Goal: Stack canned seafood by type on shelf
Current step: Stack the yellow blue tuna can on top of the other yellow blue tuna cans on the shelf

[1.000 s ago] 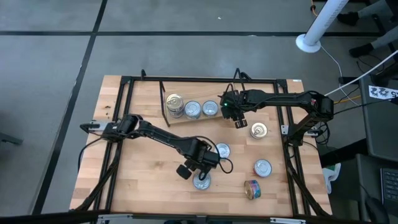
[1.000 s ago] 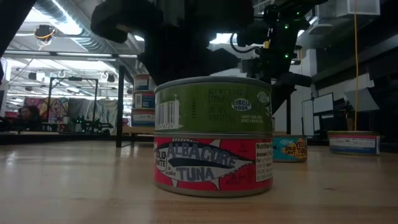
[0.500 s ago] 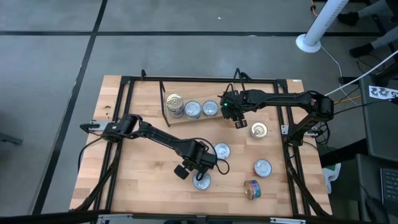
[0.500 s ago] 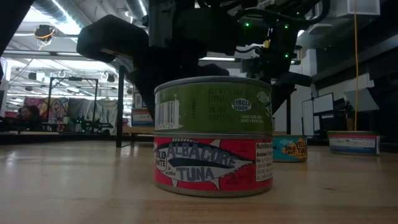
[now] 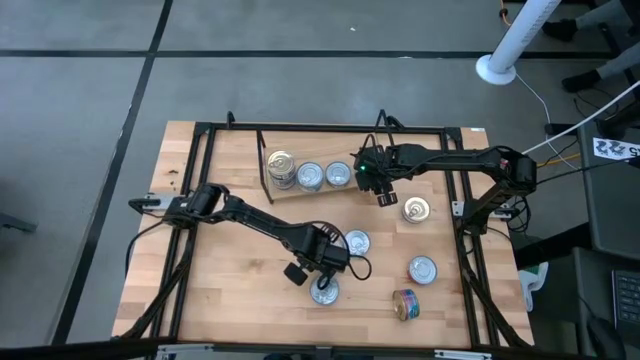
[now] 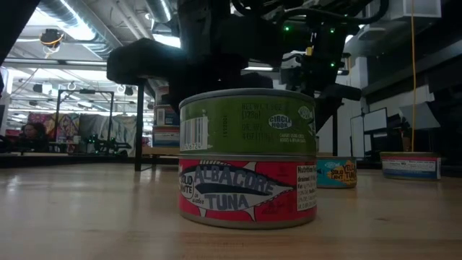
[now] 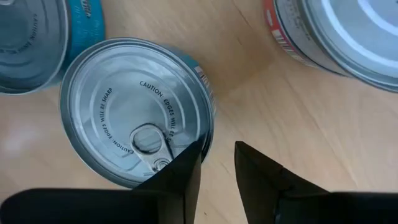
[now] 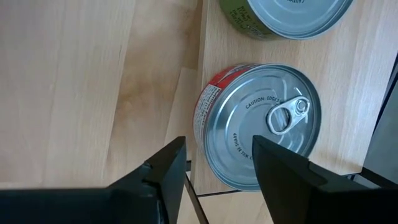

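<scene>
Blue-label tin [image 7: 134, 109] sits upright mid-table, beside another blue tin [image 7: 31, 40], near the green-on-red 2-stack [image 6: 247, 155]. Rigid, squat, prob dense w/ slick sides; grip across the side wall, not the lid. Left gripper [image 7: 217, 165] is over its rim, fingers parted a bit, holding nothing. Right gripper [image 8: 217, 158] spread and empty by the shelf [image 5: 305, 190], over a red tin [image 8: 258, 124].

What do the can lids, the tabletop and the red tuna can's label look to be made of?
Can lid: bare shiny metal, going by the embossed warning text and pull tab. Tabletop: light wood, with visible grain and plank seams. Red tuna label: glossy print, paper or lacquer unclear.
</scene>
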Controlling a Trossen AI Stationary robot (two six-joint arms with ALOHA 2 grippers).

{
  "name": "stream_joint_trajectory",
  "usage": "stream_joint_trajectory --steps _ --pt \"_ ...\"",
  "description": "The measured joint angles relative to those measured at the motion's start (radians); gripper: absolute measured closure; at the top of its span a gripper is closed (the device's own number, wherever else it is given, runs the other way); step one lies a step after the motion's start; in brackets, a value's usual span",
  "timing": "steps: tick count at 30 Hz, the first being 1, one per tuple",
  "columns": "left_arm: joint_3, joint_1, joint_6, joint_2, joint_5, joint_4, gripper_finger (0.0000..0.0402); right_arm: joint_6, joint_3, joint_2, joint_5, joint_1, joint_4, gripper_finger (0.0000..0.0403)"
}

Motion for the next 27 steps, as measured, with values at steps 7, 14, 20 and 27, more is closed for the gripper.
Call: stream_joint_trajectory --steps 7,14,20,27 --pt "0.000 0.000 0.006 0.001 -0.031 0.014 0.0306 0.000 0.000 0.000 0.000 0.000 0.000 0.0219" --pt "0.000 0.002 0.003 0.001 -0.037 0.015 0.0322 0.000 0.000 0.000 0.000 0.000 0.000 0.0219" --pt "0.000 0.004 0.001 0.001 -0.041 0.019 0.0370 0.026 0.000 0.000 -0.001 0.000 0.000 0.0219" --pt "0.000 0.010 -0.013 0.001 -0.037 0.015 0.0397 0.030 0.000 0.000 -0.010 0.000 -0.005 0.0219"
